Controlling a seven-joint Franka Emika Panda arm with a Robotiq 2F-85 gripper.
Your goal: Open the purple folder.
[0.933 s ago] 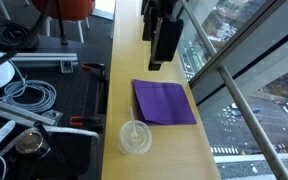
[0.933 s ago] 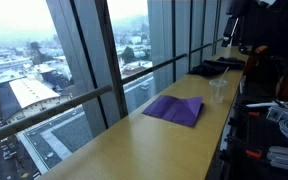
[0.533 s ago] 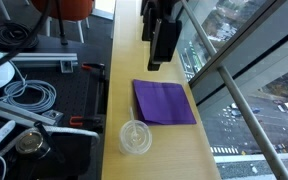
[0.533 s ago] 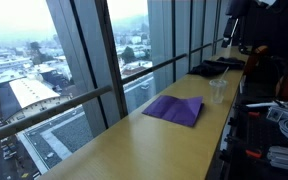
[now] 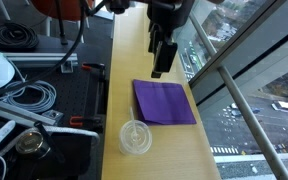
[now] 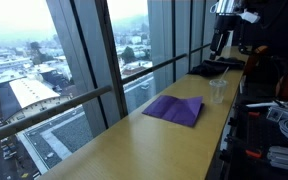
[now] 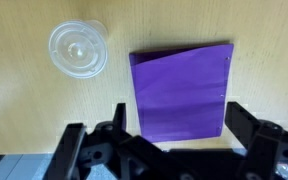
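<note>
The gripper [image 7: 164, 150] hung wide open and empty, the purple folder [image 7: 181, 92] lying flat on the counter [image 7: 24, 110] at its 12 o'clock, a clear cup [image 7: 78, 48] at the folder's 10 o'clock, and the folder looked light, thin and floppy, best pinched by the cover's loose edge.

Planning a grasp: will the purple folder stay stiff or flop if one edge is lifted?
Probably floppy: the purple folder looks thin, its cover sitting slightly askew. Likely light, so a push may slide it across the smooth table rather than open it.
</note>
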